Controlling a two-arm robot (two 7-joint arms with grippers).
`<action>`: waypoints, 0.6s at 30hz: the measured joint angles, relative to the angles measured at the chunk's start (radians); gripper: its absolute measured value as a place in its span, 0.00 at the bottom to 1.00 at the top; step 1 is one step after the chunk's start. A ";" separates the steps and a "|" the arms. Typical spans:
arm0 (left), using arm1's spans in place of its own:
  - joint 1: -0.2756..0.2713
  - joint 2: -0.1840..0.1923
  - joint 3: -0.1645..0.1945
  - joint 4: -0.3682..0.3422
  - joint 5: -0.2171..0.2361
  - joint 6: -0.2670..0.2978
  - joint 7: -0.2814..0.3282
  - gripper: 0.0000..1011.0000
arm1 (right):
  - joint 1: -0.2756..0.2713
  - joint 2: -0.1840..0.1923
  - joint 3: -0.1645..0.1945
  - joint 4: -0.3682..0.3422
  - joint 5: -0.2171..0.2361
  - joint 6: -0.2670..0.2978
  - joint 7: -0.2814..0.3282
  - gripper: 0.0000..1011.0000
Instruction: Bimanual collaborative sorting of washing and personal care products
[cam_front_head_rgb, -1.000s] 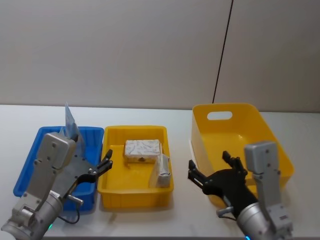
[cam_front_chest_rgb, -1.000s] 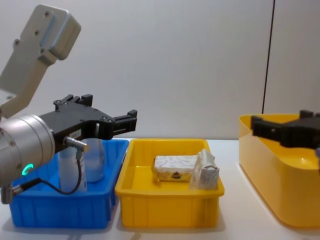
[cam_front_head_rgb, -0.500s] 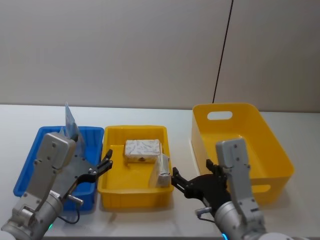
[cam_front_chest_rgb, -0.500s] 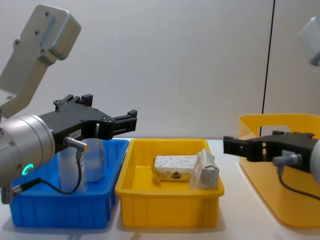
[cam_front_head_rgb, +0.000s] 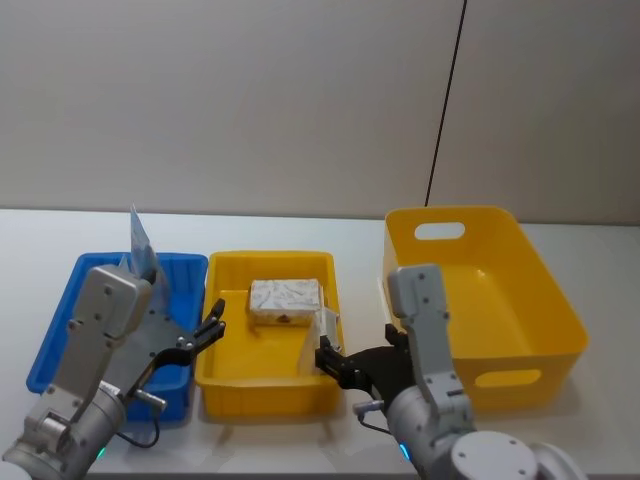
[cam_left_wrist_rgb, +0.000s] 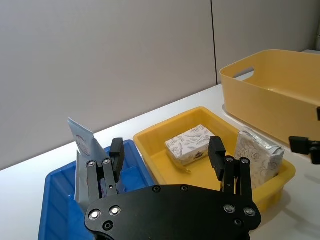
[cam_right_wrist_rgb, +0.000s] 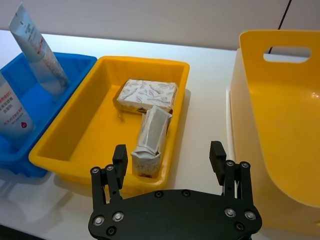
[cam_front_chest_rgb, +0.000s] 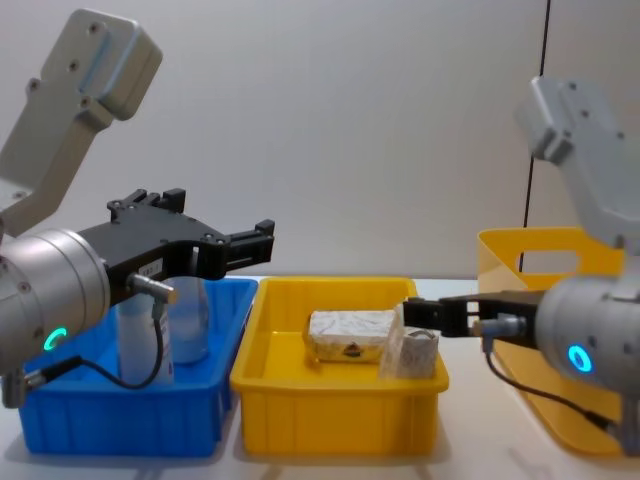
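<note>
Shallow blue plastic tray at left, just beside shallow yellow plastic tray in ctr. Big yellow plastic tub w/ handle slot at right. All on white tabletop.

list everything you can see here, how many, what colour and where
table: 1, white, under everything
blue tray: 1, blue, robot's left
yellow tray: 1, yellow, middle
tub: 1, yellow, handle slot, robot's right
tapered tube: 1, pale blue, leaning in the blue tray
white tube: 1, white with red mark, standing in the blue tray
flat wrapped block: 1, cream-white, back of the yellow tray
second wrapped block: 1, cream-white, on its edge, yellow tray's front right
left gripper: 1, black, open, above the blue tray's right side
right gripper: 1, black, open, by the yellow tray's front right corner
</note>
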 joint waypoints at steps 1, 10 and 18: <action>0.000 0.000 0.000 0.000 0.000 0.000 0.000 0.99 | 0.006 -0.006 0.000 0.010 0.000 0.002 -0.001 0.99; 0.000 0.000 0.000 0.000 0.000 0.000 0.000 0.99 | 0.061 -0.054 0.000 0.095 -0.002 0.020 -0.009 0.99; 0.000 0.000 0.000 0.000 0.000 0.000 0.000 0.99 | 0.101 -0.088 0.003 0.163 -0.003 0.032 -0.014 0.99</action>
